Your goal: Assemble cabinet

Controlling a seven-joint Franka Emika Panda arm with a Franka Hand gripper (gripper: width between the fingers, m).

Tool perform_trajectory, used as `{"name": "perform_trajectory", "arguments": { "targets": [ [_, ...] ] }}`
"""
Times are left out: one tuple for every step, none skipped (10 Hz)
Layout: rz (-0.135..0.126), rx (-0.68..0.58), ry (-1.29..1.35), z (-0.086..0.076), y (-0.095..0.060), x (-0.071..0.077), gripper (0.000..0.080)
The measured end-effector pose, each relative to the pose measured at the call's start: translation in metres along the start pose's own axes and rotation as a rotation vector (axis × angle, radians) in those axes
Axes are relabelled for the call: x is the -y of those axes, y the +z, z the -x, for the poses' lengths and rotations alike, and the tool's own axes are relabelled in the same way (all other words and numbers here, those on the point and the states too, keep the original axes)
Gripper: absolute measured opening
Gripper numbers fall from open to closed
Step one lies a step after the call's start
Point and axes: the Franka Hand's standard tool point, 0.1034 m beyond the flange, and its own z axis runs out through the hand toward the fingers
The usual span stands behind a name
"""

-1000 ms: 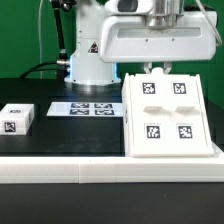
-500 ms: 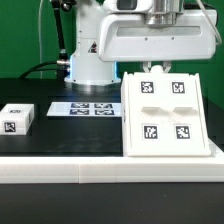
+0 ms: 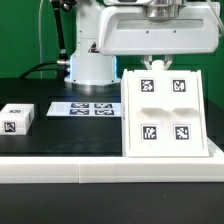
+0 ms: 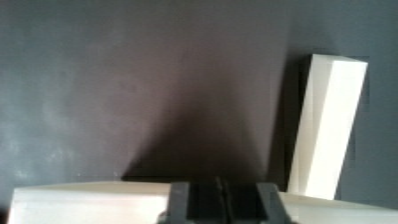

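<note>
1. Exterior view: The cabinet (image 3: 165,108), a large white plastic box with a face carrying four square black-and-white tags, is standing on the black table (image 3: 60,140) at the exterior view's right. Its tagged face is leaning back.
2. The arm's two-finger gripper (image 3: 152,63) is hanging directly over the cabinet's upper edge, fingertips at or touching it.
3. A small flat white tagged block (image 3: 17,118) is lying well apart at the exterior view's left. The marker board (image 3: 88,108) is lying between block and cabinet.
4. Wrist view: The dark fingers (image 4: 199,205) are sitting close together, and the gripper (image 4: 221,205) is showing only a narrow gap. Whether it is clamping anything cannot be told.
5. A white slab (image 4: 98,205) is lying just beside the fingers, and a long white bar (image 4: 329,120) is lying on the dark table (image 4: 143,90). Whether either is part of the cabinet cannot be told.
</note>
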Motion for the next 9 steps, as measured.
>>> {"name": "perform_trajectory", "arguments": {
  "targets": [
    [0.0,0.031,-0.004,0.0,-0.002,0.003,0.0002],
    [-0.001,0.027,-0.005,-0.001,-0.003,0.005,0.0002],
    [-0.001,0.027,-0.004,0.0,-0.002,0.004,0.0002],
    [-0.001,0.027,-0.004,0.0,-0.002,0.004,0.0002],
    [-0.001,0.028,-0.006,-0.001,-0.003,0.004,0.0002],
    [-0.001,0.03,-0.007,-0.004,-0.007,0.003,0.0002],
    [-0.001,0.026,-0.006,-0.008,-0.009,0.002,0.0002],
    [-0.001,0.024,-0.006,-0.01,-0.011,0.002,0.0002],
    [-0.001,0.025,-0.007,-0.01,-0.01,0.002,0.0002]
  ]
}}
